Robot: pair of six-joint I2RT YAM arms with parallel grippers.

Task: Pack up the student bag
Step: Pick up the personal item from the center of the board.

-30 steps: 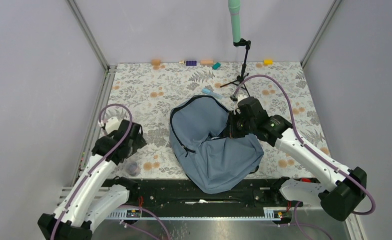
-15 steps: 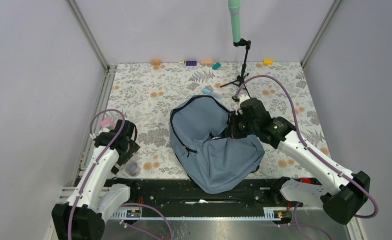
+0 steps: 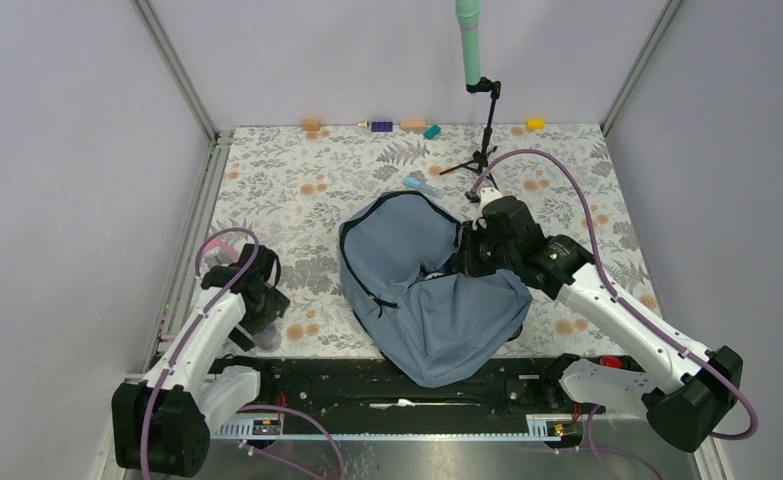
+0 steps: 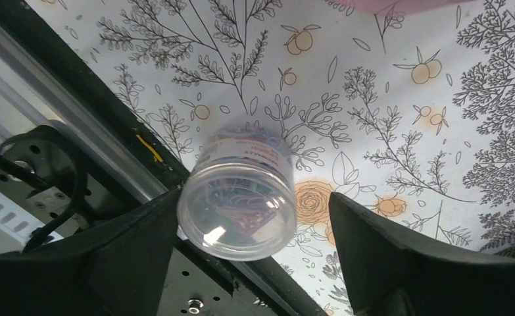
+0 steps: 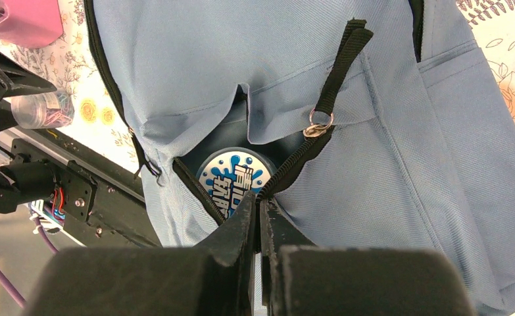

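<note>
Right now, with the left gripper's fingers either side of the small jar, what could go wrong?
The clear jar sits close to the table's near edge, nearer one finger of the open left gripper; an uneven close may knock it onto the black rail. The right gripper pinches the backpack's opening by the zipper; a slip could let it collapse.

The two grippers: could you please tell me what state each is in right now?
Left gripper: open, straddling a small clear plastic jar, not gripping it.
Right gripper: shut on the zipper edge of the grey-blue fabric backpack.
</note>
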